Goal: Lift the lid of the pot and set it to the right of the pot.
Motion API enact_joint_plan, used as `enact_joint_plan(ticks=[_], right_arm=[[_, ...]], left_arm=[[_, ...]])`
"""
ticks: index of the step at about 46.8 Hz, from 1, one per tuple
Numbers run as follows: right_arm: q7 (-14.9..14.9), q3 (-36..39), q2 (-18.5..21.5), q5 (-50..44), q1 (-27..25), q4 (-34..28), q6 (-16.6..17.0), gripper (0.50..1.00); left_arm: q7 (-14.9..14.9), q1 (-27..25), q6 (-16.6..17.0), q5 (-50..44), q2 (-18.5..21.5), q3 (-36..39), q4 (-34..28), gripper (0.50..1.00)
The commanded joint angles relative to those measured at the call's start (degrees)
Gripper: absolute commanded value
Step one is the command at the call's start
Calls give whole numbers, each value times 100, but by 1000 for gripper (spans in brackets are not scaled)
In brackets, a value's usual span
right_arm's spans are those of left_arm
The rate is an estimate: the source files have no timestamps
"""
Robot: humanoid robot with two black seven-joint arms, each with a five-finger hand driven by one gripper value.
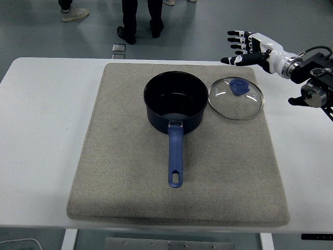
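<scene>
A dark blue pot [175, 101] stands uncovered on the grey mat [130, 192], its blue handle [175, 159] pointing toward the near edge. The glass lid [235, 98] with a blue knob [239, 86] lies flat on the mat just right of the pot, close to its rim. My right hand [240, 48] hovers above and behind the lid, fingers spread, holding nothing. The left arm is out of view.
The mat covers most of the white table [36, 130]. Beyond the far edge, a person's legs and shoes [139, 21] stand on the floor, near a small metal floor plate [119, 49].
</scene>
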Motion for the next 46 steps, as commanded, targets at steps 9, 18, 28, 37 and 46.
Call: enact_joint_plan(ticks=[9, 18, 28, 37, 46], right_arm=[[-33, 40, 124, 1518, -87, -8, -20, 930], [-51, 40, 160, 1721, -96, -8, -38, 930], [-24, 40, 151, 1721, -96, 1, -47, 930], [-7, 40, 168, 1721, -96, 10, -38, 930], [2, 31, 168, 1703, -96, 10, -20, 930]], left_arm=[[0, 0, 0, 0, 0, 2, 4, 1000], [0, 0, 0, 0, 0, -6, 4, 1000], [0, 0, 0, 0, 0, 3, -4, 1000], [0, 0, 0, 0, 0, -6, -4, 1000], [0, 0, 0, 0, 0, -6, 4, 1000]])
